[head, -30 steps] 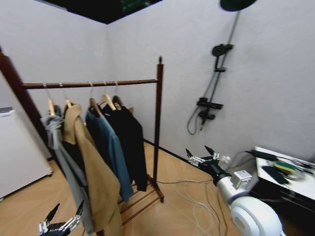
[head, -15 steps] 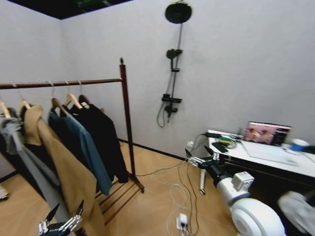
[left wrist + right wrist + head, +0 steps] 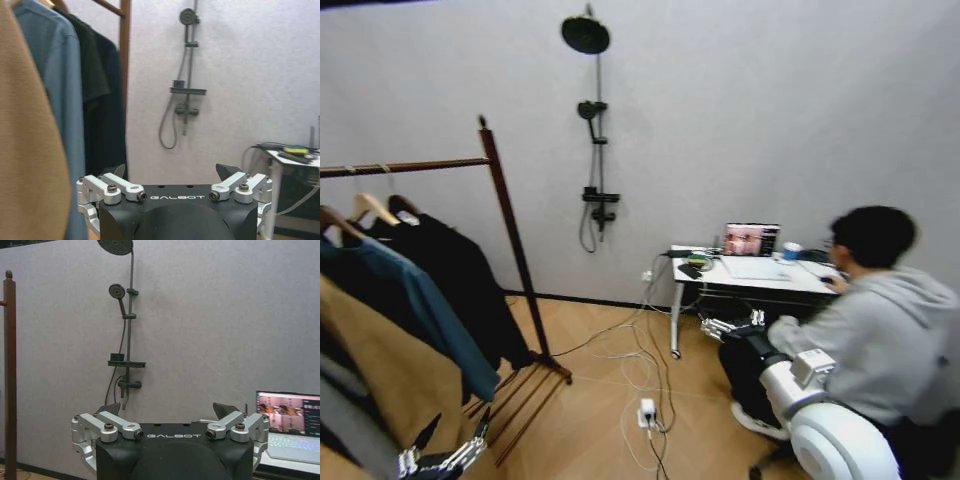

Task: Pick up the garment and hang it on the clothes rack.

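Your view has swung right: clothes rack (image 3: 510, 240) now at left, black garment (image 3: 460, 285) already hanging there; left gripper (image 3: 448, 448) and right gripper (image 3: 730, 322) both spread, empty.

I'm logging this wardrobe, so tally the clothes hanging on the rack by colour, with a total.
Black garments: 2
Teal-blue jacket: 1
Tan coat: 1
Grey hoodie: 1, partly cut off at the edge of the head view
Total: 5 hanging on the clothes rack
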Available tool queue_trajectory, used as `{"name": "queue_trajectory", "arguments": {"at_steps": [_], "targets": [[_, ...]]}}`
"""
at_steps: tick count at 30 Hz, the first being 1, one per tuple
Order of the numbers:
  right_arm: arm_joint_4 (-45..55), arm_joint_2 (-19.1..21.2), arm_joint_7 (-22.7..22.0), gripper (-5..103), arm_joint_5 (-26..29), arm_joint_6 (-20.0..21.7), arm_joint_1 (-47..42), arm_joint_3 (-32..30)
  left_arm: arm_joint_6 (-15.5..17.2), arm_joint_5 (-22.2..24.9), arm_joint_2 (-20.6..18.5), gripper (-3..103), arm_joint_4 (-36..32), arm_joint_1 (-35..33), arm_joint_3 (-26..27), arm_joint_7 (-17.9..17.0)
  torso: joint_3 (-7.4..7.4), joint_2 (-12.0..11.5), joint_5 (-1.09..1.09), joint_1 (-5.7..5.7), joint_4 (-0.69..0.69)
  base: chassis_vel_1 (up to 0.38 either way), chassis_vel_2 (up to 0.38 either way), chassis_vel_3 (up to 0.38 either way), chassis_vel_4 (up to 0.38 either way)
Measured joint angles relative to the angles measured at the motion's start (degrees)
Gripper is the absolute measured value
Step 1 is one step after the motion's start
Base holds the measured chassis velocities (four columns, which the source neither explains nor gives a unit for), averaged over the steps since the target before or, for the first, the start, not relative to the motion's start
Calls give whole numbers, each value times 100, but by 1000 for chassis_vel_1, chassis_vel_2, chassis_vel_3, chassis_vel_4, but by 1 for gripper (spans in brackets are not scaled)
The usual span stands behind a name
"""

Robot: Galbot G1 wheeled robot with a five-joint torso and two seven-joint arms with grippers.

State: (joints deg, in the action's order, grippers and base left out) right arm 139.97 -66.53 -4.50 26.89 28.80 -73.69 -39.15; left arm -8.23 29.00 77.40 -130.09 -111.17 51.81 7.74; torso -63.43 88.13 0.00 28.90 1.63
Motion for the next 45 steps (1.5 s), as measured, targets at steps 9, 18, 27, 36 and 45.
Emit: {"name": "queue_trajectory", "arguments": {"at_steps": [9, 18, 27, 36, 45], "targets": [[-18, -25, 29, 100, -12, -7, 0, 52, 0, 0, 0, 100, 0, 0, 0, 1, 0, 0, -1, -1, 0, 30, -274, -279, 21], [-47, -36, 49, 100, -31, -19, -2, 80, 0, 0, 0, 100, 0, 0, 0, 1, 0, 0, 1, 0, 0, 27, -276, -281, 25], [-41, -76, 102, 100, -46, -18, 0, 129, 0, 0, 0, 100, 0, 0, 0, 1, 0, 0, 0, -1, 2, 70, -222, -235, 63], [-62, -141, 117, 100, -145, -26, -32, 245, 0, 0, 0, 100, 0, 0, 0, -1, 0, 0, -1, -1, 0, 155, -145, -151, 143], [-104, -163, 120, 100, -198, -39, -18, 332, 0, 0, 0, 100, 0, 0, 0, -1, 0, 0, 0, 0, 0, 146, -161, -142, 149]]}}
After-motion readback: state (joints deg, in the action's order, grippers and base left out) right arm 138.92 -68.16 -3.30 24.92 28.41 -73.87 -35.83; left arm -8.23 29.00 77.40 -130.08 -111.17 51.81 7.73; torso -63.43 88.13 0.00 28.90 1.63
